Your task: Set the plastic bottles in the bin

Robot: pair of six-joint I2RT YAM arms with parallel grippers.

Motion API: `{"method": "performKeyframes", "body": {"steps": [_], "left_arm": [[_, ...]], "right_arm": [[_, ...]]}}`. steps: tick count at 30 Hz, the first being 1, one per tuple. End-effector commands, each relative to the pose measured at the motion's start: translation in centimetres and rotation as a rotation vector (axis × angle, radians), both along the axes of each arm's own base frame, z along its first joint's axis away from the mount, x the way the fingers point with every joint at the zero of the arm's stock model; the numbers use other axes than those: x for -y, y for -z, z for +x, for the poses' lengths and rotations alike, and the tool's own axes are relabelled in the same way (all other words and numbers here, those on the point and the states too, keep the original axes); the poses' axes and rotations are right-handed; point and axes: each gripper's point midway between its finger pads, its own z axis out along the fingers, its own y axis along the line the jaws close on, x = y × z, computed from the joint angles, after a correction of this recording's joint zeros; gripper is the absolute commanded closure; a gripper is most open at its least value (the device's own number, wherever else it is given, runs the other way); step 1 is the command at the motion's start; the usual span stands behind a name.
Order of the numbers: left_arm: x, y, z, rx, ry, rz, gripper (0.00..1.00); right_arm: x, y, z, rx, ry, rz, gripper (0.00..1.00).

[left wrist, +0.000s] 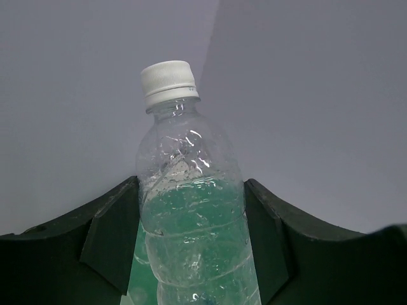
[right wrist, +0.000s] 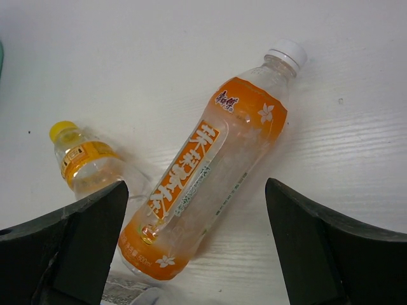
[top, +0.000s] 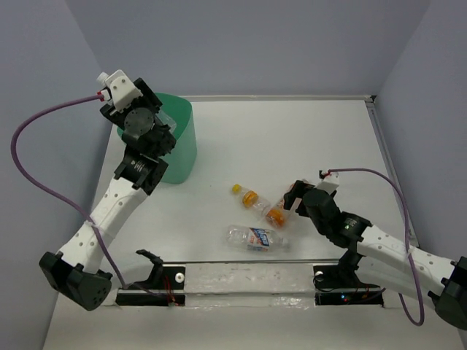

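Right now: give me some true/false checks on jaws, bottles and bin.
1. Left jaws grip a white-capped bottle. True.
2. Right jaws are shut on the orange bottle. False: they are open, and the bottle lies on the table.
3. A yellow-capped bottle and a blue-labelled bottle also lie on the table. True.
4. The bin is blue. False: it is green.

Mint-green bin (top: 182, 142) upright at upper left, clear white-capped bottle (left wrist: 191, 210) over it; lying mid-frame, yellow-capped bottle (top: 246, 195), orange-labelled bottle (top: 274, 214), blue-labelled bottle (top: 255, 237) lowest.
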Motion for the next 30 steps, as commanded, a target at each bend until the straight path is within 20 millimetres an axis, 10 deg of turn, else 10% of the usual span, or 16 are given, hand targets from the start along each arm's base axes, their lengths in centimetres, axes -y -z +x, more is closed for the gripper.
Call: {"method": "performKeyframes", "body": {"steps": [1,10,18,30], "left_arm": [[-2.4,-2.0,3.0,-0.016,-0.121,0.113,0.46],[-4.6,-0.2,7.7,-0.035,-0.207,0.174,0.45],[-3.9,3.5,9.1,-0.064,-0.183,0.202,0.07],[-0.8,-2.6,4.9,0.058,0.083,0.073,0.01]], "right_arm": [[0.9,-1.5,0.8,0.054,0.079,0.014,0.07],[2.4,1.4,1.5,-0.044,0.149,-0.05,0.0],[0.1,1.2,4.1,-0.067,0.134,-0.055,0.0],[0.8,5.2,7.1,-0.162,0.199,-0.033,0.02]]}}
